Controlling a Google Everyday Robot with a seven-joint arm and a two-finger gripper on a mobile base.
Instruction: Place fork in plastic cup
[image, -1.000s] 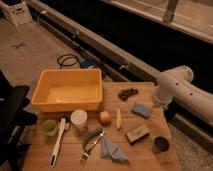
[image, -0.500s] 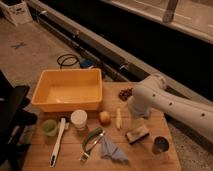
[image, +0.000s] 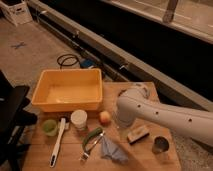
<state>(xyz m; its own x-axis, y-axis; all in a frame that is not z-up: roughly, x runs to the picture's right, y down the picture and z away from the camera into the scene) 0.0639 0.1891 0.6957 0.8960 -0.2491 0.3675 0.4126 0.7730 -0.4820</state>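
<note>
At the near edge of the wooden table (image: 30, 156), the small slim silver metal fork (image: 88, 151) lies flat with its tines toward the camera. Its handle runs up alongside the curved green vegetable (image: 91, 136); whether the two touch cannot be determined. A long white-handled brush (image: 57, 142) lies to the left of the fork. A crumpled blue-grey cloth (image: 113, 150) lies just beside it on the right. A dark metal cup (image: 160, 145) stands near the right corner.

Further in, the small green plastic cup (image: 49, 127) stands upright beside the brush head. A white cup (image: 78, 119), a round peach-coloured fruit (image: 104, 117) and a tan block (image: 137, 133) follow to its right. The gripper (image: 121, 129) hangs at the end of the white robot arm (image: 165, 116), above the table just right of the fruit and apart from the fork. Its jaws stand apart and grip nothing.

The step in hand appears to be the approach; the pick is not yet made. The next move calls for travel toward the near edge, then a descent with the jaws set across the fork handle. The vegetable and the cloth flank the fork and restrict finger clearance. The carry to the green cup must then clear the brush and the white cup.

At the back left stands a yellow rectangular plastic tub (image: 65, 105). Beyond it, a coiled black cable (image: 66, 60) lies on the floor.
</note>
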